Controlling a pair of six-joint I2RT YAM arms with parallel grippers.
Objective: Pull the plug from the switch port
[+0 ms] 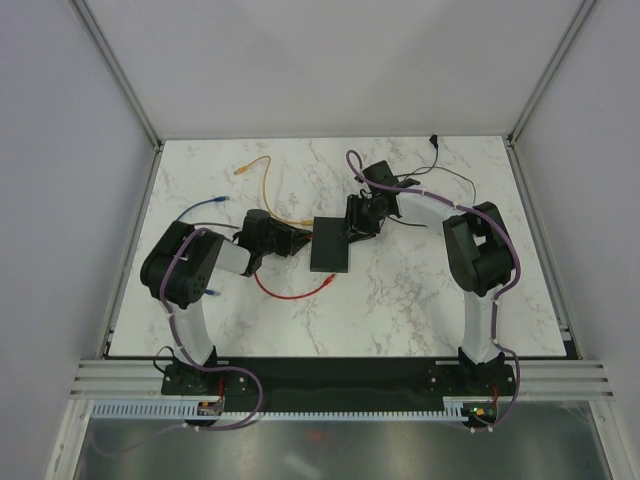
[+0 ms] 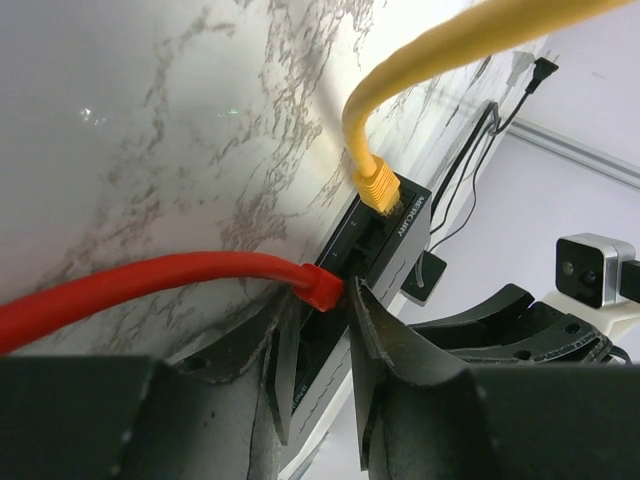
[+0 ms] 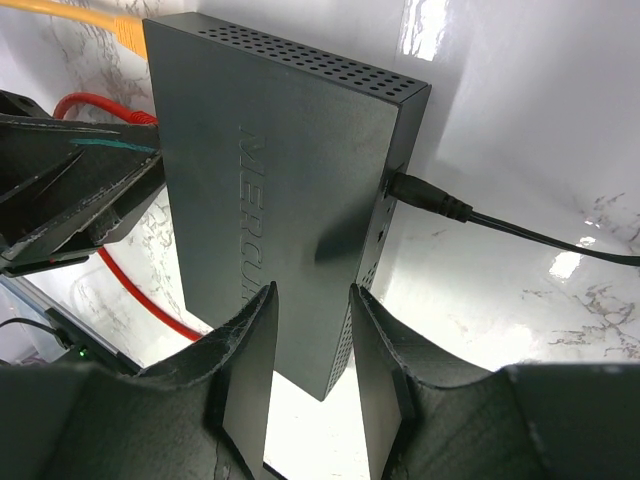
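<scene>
Switch [image 1: 331,245]: black, its edge clamped by the right gripper [image 3: 313,297]. Red plug [image 2: 322,284]: seated in the switch's port, pinched by the left gripper [image 2: 323,297]. Yellow plug [image 2: 378,188]: in a port further along the switch.

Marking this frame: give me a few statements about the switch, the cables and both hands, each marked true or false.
1. A yellow plug sits in a port of the switch. True.
2. The red plug lies between the fingers of the left hand. True.
3. The right hand hangs high above the table, well clear of the switch. False: its fingers sit on either side of the switch's near end.
4. The black power cable lies unplugged on the table. False: its connector is pushed into the switch's side.
</scene>
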